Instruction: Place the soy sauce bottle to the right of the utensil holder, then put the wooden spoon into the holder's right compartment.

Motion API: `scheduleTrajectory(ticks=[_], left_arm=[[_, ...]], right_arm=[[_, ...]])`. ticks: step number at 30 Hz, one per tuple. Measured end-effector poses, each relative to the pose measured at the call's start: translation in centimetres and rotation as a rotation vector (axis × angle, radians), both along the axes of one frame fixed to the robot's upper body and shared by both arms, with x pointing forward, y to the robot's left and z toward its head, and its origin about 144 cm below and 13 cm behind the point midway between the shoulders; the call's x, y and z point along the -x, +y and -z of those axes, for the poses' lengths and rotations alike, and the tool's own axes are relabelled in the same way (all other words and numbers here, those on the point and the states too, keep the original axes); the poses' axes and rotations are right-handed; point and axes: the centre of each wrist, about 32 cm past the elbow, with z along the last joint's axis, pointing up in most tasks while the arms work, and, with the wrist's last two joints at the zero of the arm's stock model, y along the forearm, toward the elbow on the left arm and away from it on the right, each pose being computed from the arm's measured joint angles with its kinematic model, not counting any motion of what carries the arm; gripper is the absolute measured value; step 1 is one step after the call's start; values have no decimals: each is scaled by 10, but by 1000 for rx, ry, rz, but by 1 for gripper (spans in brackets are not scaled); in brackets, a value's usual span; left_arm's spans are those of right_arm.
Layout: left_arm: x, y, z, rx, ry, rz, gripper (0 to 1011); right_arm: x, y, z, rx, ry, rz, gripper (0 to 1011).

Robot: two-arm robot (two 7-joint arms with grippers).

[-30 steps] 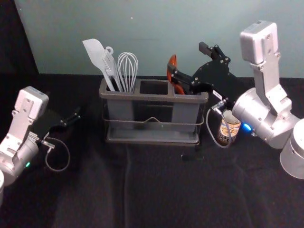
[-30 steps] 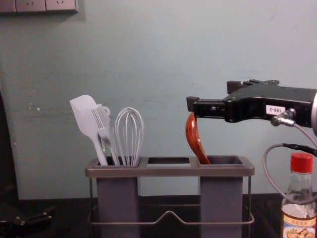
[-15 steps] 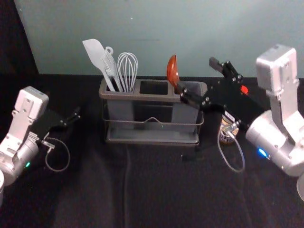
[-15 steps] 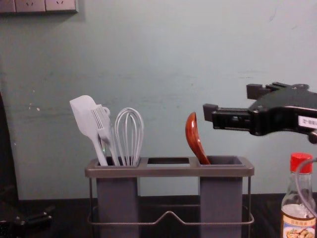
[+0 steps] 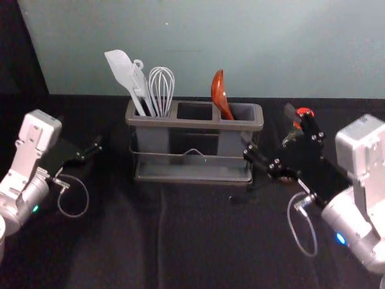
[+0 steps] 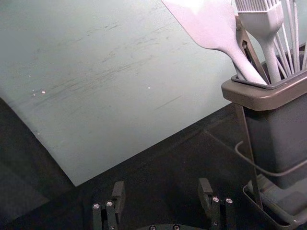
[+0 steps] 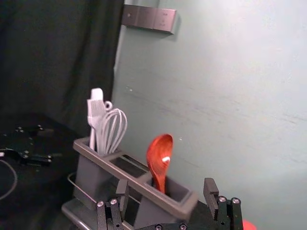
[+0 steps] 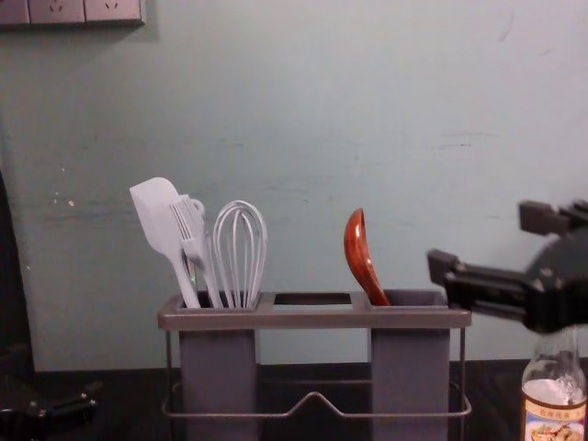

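Note:
The wooden spoon [image 5: 220, 95] leans in the right compartment of the grey utensil holder [image 5: 195, 123], its bowl upward. My right gripper [image 5: 272, 133] is open beside the holder's right end, holding nothing; in the right wrist view the right gripper [image 7: 165, 194] has its fingers wide apart, with the spoon [image 7: 159, 160] beyond them. The soy sauce bottle [image 8: 554, 400] stands upright to the right of the holder, its top hidden behind the right gripper in the chest view. My left gripper [image 5: 95, 147] is parked at the left; in its wrist view the left gripper [image 6: 160, 196] is open and empty.
A white spatula [image 8: 163, 225], a brush [image 8: 193, 239] and a whisk [image 8: 241, 253] stand in the holder's left compartment. A wall [image 8: 303, 110] rises behind the holder, with switches or sockets [image 8: 84, 9] at the upper left.
My right gripper has drawn away from the spoon, moving right and lower, and now partly covers the bottle. The spoon stays leaning in the compartment. The left arm has not moved.

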Motion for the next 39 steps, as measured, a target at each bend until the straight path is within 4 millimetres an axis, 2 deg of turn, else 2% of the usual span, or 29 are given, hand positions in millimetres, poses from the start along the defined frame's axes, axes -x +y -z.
scheduleTrajectory(ticks=[6,18,28,39], left_arm=[[0,0,0,0,0,0,1005],[0,0,0,0,0,0,1005],[0,0,0,0,0,0,1005],[0,0,0,0,0,0,1005]], right_arm=[[14,-2,31,-16,-50,71,1002],[19,-8,82,-44,-15,137,1003],[21,-8,103,-86,47,147,1002],[19,-8,115,-105,87,146,1003]])
